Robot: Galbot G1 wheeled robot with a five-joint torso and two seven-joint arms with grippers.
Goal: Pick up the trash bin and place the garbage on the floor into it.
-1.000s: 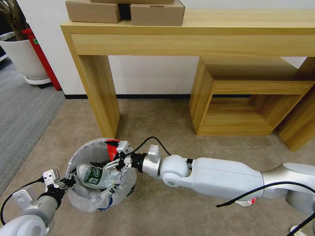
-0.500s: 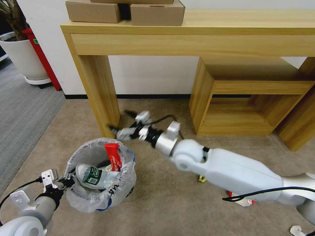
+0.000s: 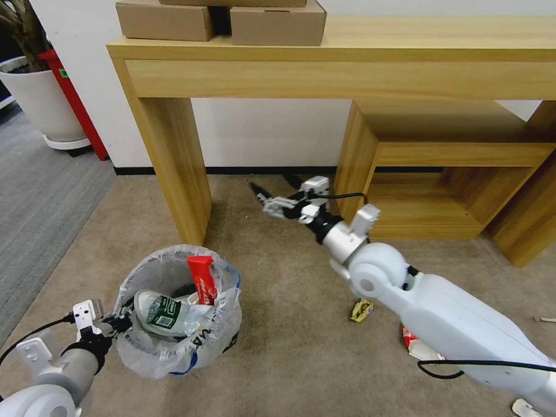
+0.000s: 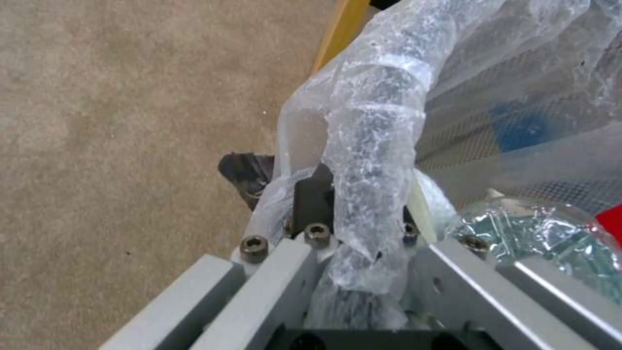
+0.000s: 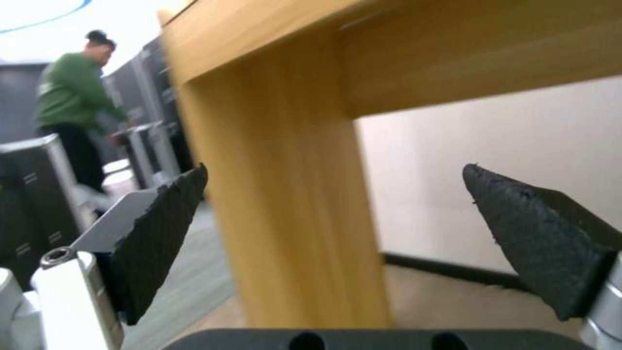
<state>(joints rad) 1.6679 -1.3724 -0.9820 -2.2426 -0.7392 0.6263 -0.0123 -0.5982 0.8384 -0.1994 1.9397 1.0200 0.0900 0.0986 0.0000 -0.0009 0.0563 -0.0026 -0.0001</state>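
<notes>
The right gripper [image 3: 272,200] hangs above the beige-tan short-pile carpet floor [image 3: 289,341] under the light wooden table [image 3: 347,58], its black-padded fingers [image 5: 162,233] spread wide with nothing between them; ahead of them in the right wrist view stands the table's wooden leg [image 5: 291,194]. Behind this gripper, beside its white arm, lie pieces of garbage: a small yellow crumpled wrapper [image 3: 361,310] and a red-and-white wrapper [image 3: 410,339] partly hidden by the arm. Well off to its left, the left gripper [image 3: 113,324] is clamped on the near rim of the small round dark trash bin [image 3: 174,315] lined with a translucent white plastic bag; the left wrist view shows the bag's bunched edge [image 4: 369,160] pinched between the metal fingers. Inside the bin sit a crumpled clear plastic bottle with a green label [image 3: 168,313] and an upright red wrapper [image 3: 201,278]. The bin stands near the foot of the table's left leg [image 3: 174,162].
</notes>
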